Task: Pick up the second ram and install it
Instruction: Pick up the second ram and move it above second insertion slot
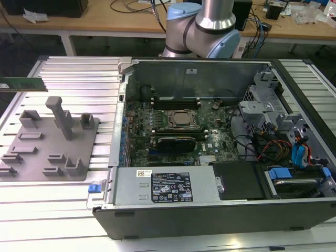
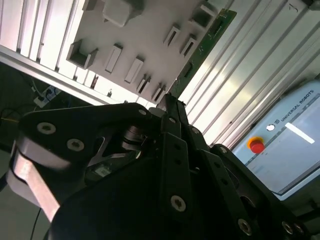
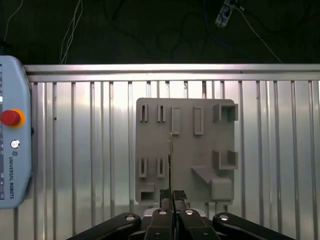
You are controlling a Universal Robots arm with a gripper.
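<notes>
Gripper (image 3: 172,196) (jaws clamped) holds second ram (image 3: 171,160) above fixture (image 3: 200,150).

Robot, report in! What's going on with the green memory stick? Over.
Gripper shut on the second ram. Ram held in the air over the grey fixture plate, not in the motherboard yet. Nothing blocking it nearby.

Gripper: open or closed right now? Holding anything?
Gripper: closed, jaws clamped on the green memory stick.
</notes>
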